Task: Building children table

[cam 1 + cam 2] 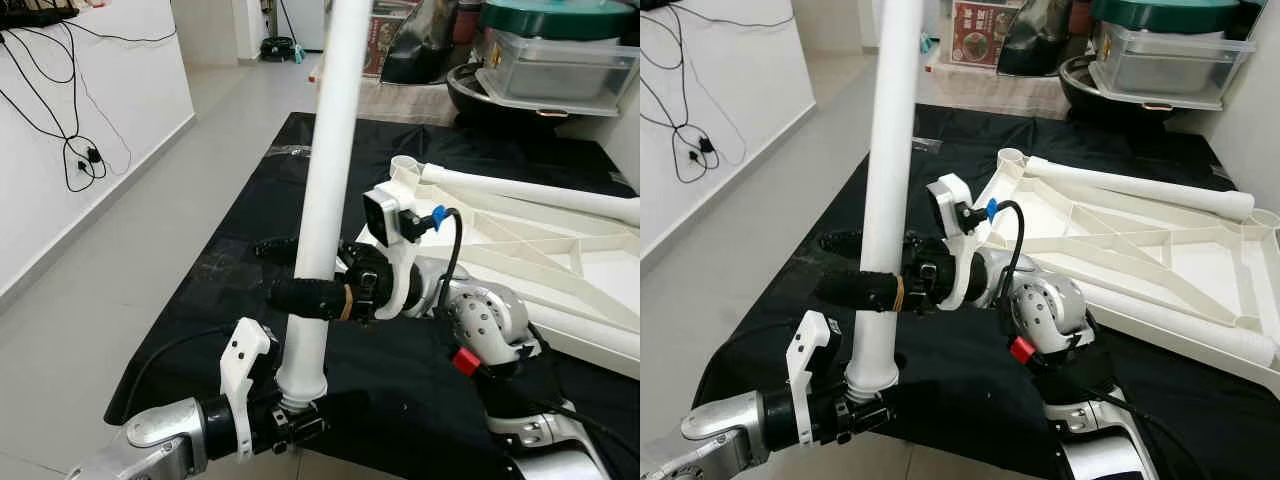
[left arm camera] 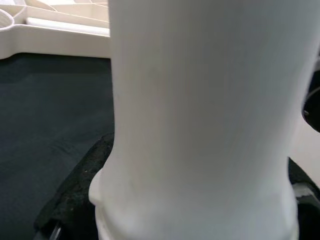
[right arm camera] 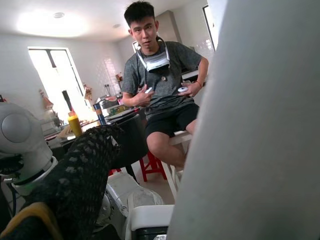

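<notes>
1. One black cloth mat (image 1: 790, 330) on a table.
2. One white plastic tabletop (image 1: 1200, 265), upturned on it, two legs lying flat on top.
3. One white tubular leg (image 1: 325, 190), upright.
4. Two grippers: right gripper (image 1: 300, 295) open around mid-leg; left gripper (image 1: 290, 425) clamped at its base.

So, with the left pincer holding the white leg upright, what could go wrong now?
The table leg is long and gripped only near its bottom by the left pincer, so it may tilt or slip. Swinging it toward the upturned table top could knock the legs lying on it.
</notes>
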